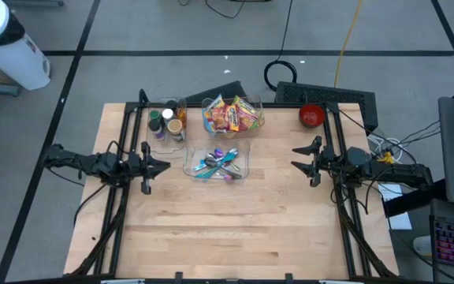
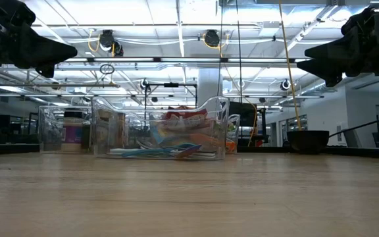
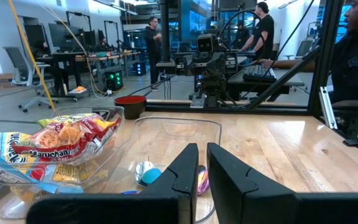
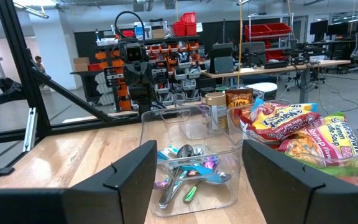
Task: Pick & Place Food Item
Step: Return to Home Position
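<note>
Looking down from above, I count three clear bins at the far middle of the wooden table (image 1: 227, 237). The jar bin (image 1: 183, 142) holds a few small jars, too bunched up to count. The snack bin (image 1: 260, 110) beside it is full of bright snack packets (image 1: 231, 116). The spoon bin (image 1: 243, 150) sits just in front of the snack bin, and the spoons (image 1: 217, 164) lie inside it in a tangle I cannot count. One red bowl (image 1: 311, 116) stands at the far right. The left gripper (image 1: 162, 166) hangs to the left of the spoon bin and the right gripper (image 1: 296, 156) to its right, both apart from it and holding nothing.

From table height, both grippers float high at the top corners, well above the bare wood. The bins stand in a row at the back. Behind them is a big bright hall with long ceiling lights.

From the left wrist, the two dark fingers (image 3: 185, 168) sit close together with only a thin gap. Three people stand among desks past the table.

From the right wrist, the fingers (image 4: 135, 171) are spread wide apart, with the spoon bin showing between them. One person (image 4: 39, 64) is far off by the shelves
</note>
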